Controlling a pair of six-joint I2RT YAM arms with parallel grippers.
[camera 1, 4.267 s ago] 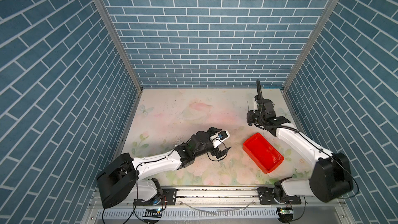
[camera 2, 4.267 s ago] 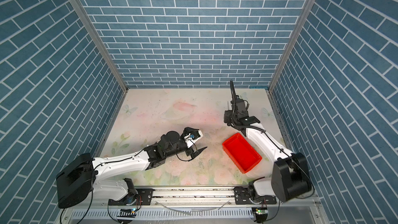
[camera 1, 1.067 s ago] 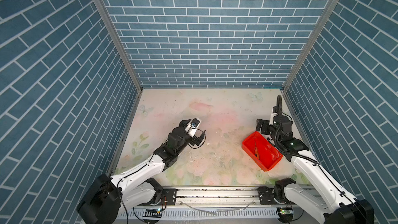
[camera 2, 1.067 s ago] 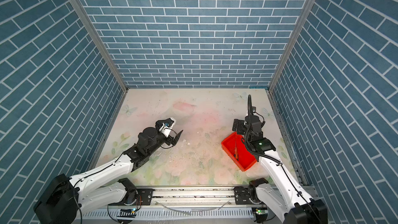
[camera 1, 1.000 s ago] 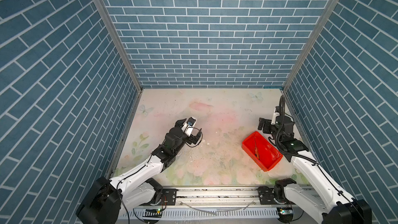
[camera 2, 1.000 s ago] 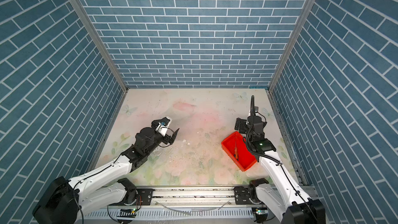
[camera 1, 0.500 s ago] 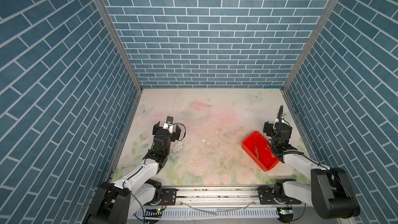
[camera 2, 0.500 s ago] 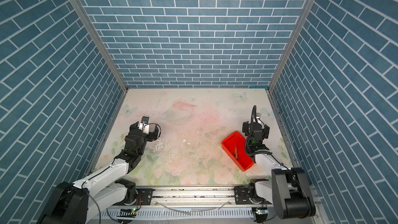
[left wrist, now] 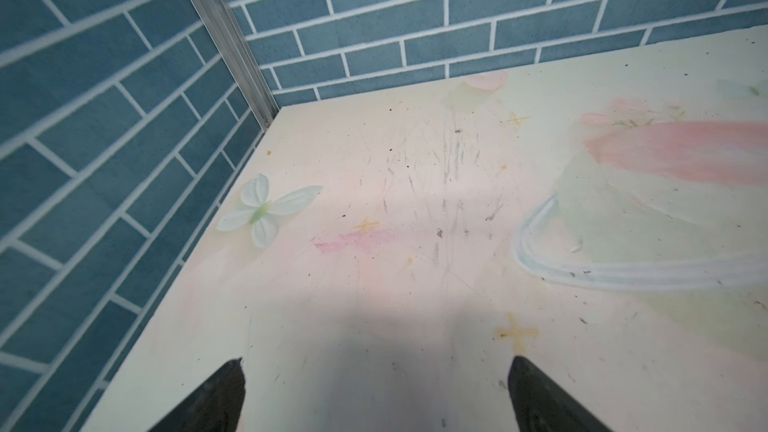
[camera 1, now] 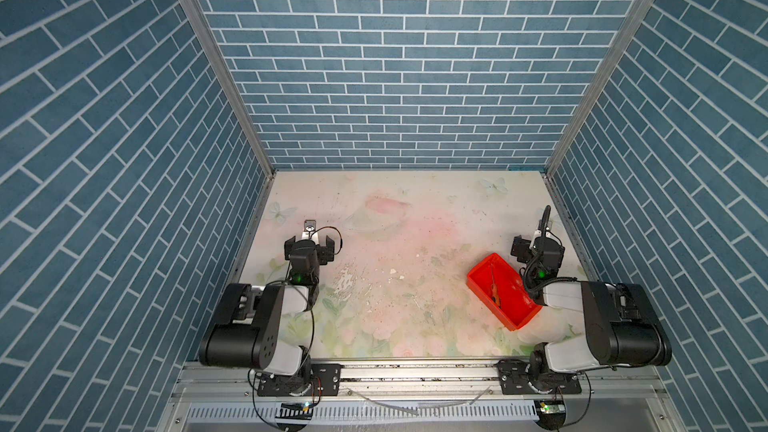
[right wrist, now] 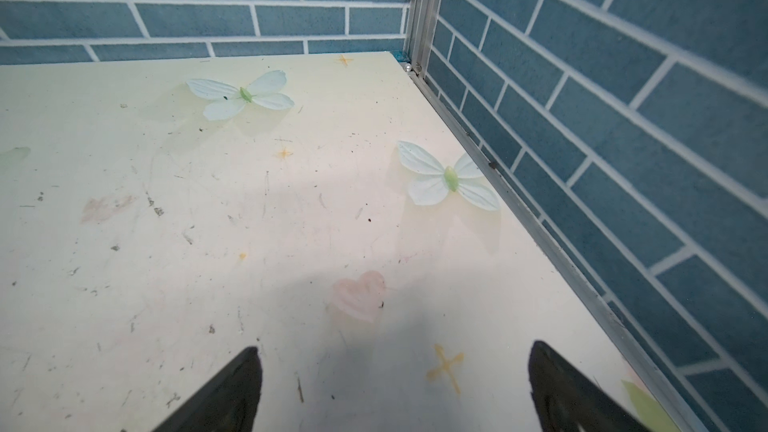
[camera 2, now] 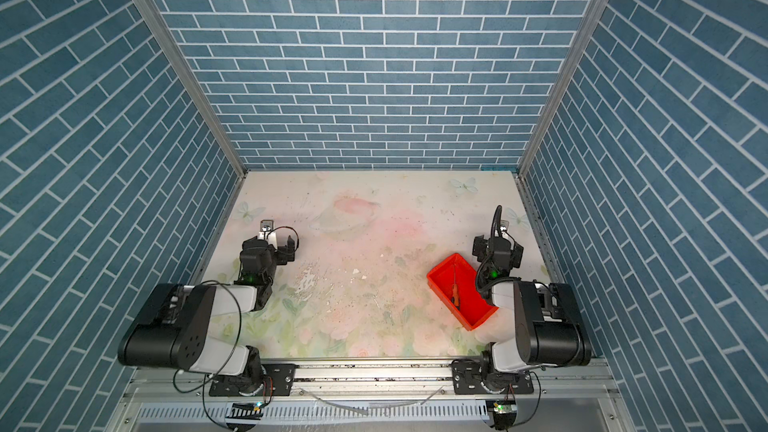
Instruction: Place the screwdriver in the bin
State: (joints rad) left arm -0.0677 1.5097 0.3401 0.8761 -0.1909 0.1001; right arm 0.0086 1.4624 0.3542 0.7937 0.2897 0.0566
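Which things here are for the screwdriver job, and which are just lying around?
For the job:
- the screwdriver, lying inside the bin
- the bin, red with low walls

Just lying about:
- white crumbs on the table
- butterfly pictures on the tabletop, only decoration

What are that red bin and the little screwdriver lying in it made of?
The bin looks like moulded plastic: one even bright red, thin low walls, a slight sheen. The screwdriver has a thin dark shaft, probably metal, and an orange handle, likely plastic, though it is too small to be sure.
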